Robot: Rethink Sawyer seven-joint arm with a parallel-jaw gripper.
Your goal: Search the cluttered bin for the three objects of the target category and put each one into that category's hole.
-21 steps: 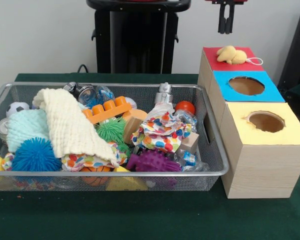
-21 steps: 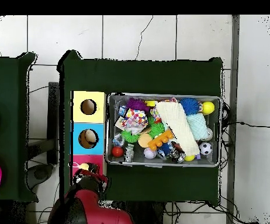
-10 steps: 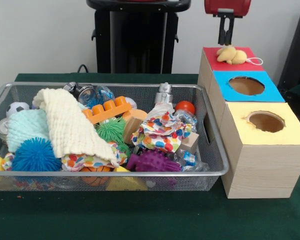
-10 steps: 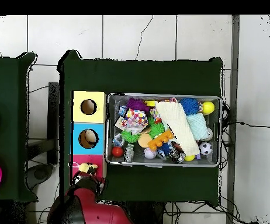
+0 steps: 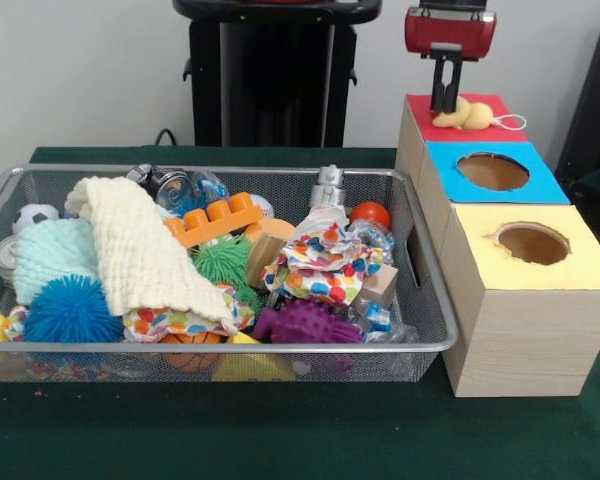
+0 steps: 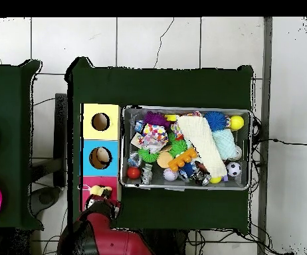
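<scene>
A yellow plush toy [image 5: 470, 113] with a white loop lies on the red-topped box [image 5: 420, 127], over its hole. My gripper [image 5: 445, 106] hangs straight down at the toy's left side, touching it, its jaws shut and narrow with nothing held between them. In the overhead view the red arm [image 6: 103, 229] covers the gripper, and the toy [image 6: 98, 191] peeks out just beyond it. The wire bin [image 5: 280, 348] holds a cream cloth [image 5: 140, 250], blue spiky ball [image 5: 70, 310], purple spiky toy [image 5: 305, 322], green spiky ball [image 5: 222, 260], orange brick [image 5: 215, 220] and a spotted cloth [image 5: 325, 262].
A blue-topped box [image 5: 542, 186] and a yellow-topped box [image 5: 580, 268], each with a round hole, stand in a row in front of the red one, right of the bin. Cans, bottles, a red ball [image 5: 370, 213] and a small football [image 5: 32, 216] also fill the bin.
The gripper has come down from the top edge to the yellow plush toy on the red box. The toy has shifted slightly. The bin's contents have not moved.
</scene>
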